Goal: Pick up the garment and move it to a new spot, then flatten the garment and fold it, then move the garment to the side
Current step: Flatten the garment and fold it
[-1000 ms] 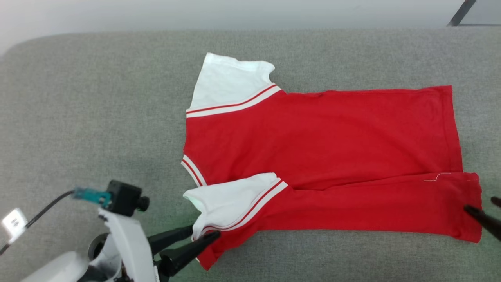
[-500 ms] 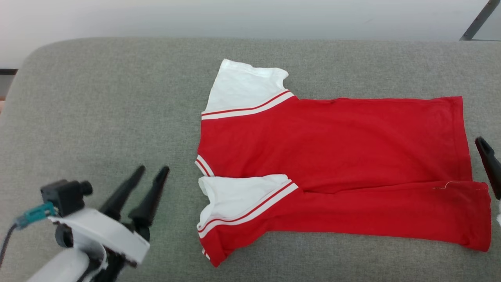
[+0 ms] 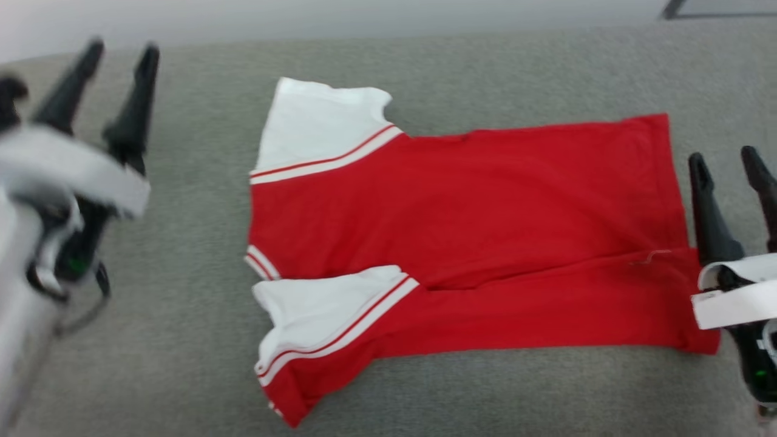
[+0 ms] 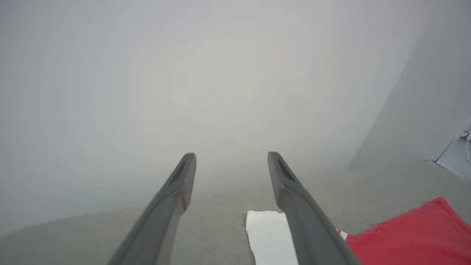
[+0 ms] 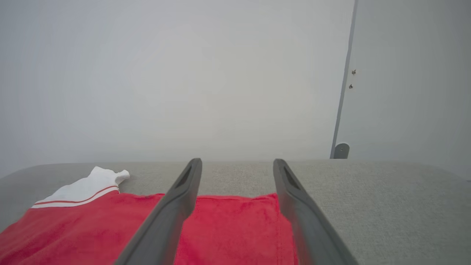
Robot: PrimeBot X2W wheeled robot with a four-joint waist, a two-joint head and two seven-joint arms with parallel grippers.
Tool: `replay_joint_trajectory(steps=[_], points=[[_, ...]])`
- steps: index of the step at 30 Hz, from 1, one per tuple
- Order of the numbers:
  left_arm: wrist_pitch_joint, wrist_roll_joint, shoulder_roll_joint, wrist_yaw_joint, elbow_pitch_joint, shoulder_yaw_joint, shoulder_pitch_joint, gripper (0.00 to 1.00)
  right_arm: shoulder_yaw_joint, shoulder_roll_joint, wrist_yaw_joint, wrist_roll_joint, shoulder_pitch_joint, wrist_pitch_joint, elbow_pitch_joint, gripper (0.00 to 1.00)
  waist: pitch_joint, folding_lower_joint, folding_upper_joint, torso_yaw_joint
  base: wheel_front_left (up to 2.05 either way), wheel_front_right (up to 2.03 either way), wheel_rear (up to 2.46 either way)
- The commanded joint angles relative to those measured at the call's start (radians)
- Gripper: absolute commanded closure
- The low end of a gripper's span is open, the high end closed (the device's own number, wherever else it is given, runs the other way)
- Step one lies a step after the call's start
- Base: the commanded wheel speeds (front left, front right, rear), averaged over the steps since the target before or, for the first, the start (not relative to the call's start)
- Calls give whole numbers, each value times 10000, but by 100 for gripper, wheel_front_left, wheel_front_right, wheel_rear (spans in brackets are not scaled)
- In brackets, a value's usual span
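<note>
Left gripper (image 3: 118, 64) and right gripper (image 3: 723, 161) have let go of the garment (image 3: 461, 206), pulled clear, fingers spread and empty. Near-side fold holds; far side likely next.

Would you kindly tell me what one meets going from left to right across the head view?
left gripper → garment, white sleeves first, then its red body → right gripper

left hand (image 3: 121, 48): long dark tapered fingers, white wrist shell | right hand (image 3: 722, 155): same, small green light
</note>
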Motion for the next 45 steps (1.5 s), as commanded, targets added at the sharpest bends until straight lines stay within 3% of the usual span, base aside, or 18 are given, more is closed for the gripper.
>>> replay_joint_trajectory(steps=[1,11,16,21,28,34,36,37,38,39,40,45], points=[[193,223,-5,-120,238,-141,-482,0,133,81,-10,-60,-159,-193,136,0,547,0,0,-640,0,0,0],[2907,844,-342,-1080,3724,-1187,-4570,0,1354,429,-10,-102,-1032,-1200,912,0,1631,0,0,-1926,0,0,0],[6049,-30,-437,-1295,5326,-1971,-5254,0,1496,467,-10,5,-1135,-1334,781,0,1867,0,0,-2364,0,0,0],[8759,-1036,-137,-1300,5510,-2493,-5568,0,1648,437,-10,-28,-1057,-1281,525,0,2027,0,0,-2581,0,0,0],[9712,-1387,193,-1285,5891,-2741,-5717,0,1881,503,-10,122,-1262,-1040,186,0,2323,0,0,-2759,0,0,0],[10246,-2406,-262,-1292,5963,-2522,-5377,0,1799,335,-10,376,-1320,-912,30,0,2416,0,0,-2730,0,0,0],[10417,-2576,-299,-1292,5836,-2578,-5318,51,1721,272,-10,466,-1315,-860,0,0,2417,0,0,-2684,0,0,0],[10423,-2617,-282,-1293,5781,-2596,-5301,61,1684,241,-10,489,-1335,-828,-11,0,2418,0,0,-2662,0,0,0],[10423,-2666,-284,-1293,5718,-2601,-5270,84,1648,220,-10,469,-1370,-796,-23,0,2418,0,0,-2643,0,0,0],[10423,-2666,-284,-1293,5718,-2601,-5270,84,1648,220,-10,469,-1370,-796,-23,0,2418,0,0,-2643,0,0,0],[10445,-2744,-302,-1293,5690,-2592,-5235,100,1616,199,-10,510,-1408,-756,-35,0,2412,0,0,-2629,0,0,0],[10288,-2831,-196,-1290,5517,-2632,-5284,100,1703,-246,-10,648,-1873,56,114,0,2440,0,0,-2563,0,0,0]])
